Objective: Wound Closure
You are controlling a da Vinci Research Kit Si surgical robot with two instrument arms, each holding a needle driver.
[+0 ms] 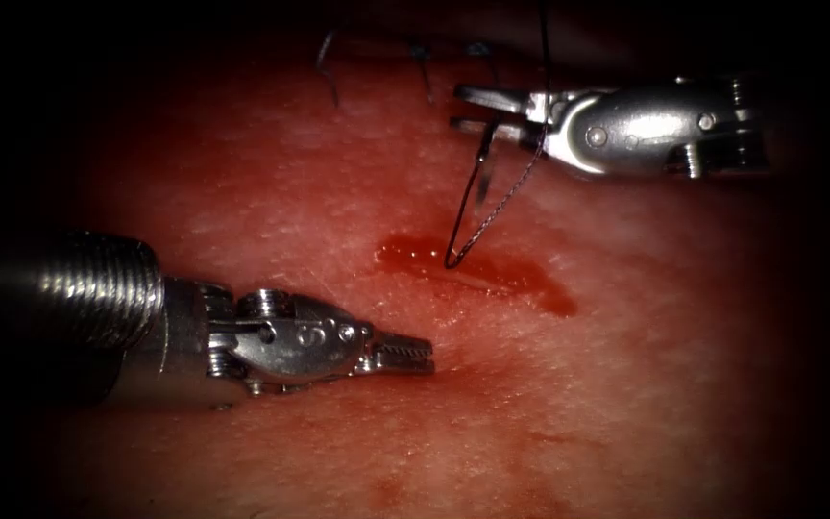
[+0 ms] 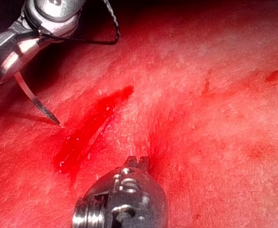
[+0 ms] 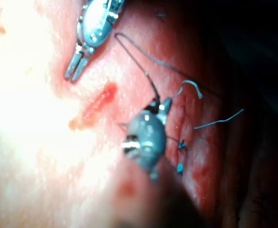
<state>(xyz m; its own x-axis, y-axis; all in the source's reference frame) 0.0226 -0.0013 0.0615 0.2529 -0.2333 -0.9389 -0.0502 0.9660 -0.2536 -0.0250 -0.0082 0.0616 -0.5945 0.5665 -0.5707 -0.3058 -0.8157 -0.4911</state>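
Observation:
The tissue [image 1: 626, 365] has a short cut [image 1: 477, 271] wet with red fluid [image 2: 89, 126]. My right tool [image 1: 473, 108] comes in from the upper right, jaws shut on the curved needle [image 1: 465, 202] near its rear end. The needle hangs down, and its point [image 2: 57, 122] touches the tissue beyond the cut, near its middle; I cannot tell whether it has entered. Thread [image 1: 506, 197] runs from the needle up past this tool. My left tool [image 1: 417, 354] lies low on the left of the cut, jaws slightly open and holding nothing. It is also in the right wrist view [image 3: 76, 69].
Beyond the cut, earlier stitches with dark knots [image 3: 180, 145] and cut ends of thread [image 1: 327, 62] [image 3: 222, 121] stand up from the tissue. The left tool's thick shaft [image 1: 88, 288] lies over the tissue at the lower left.

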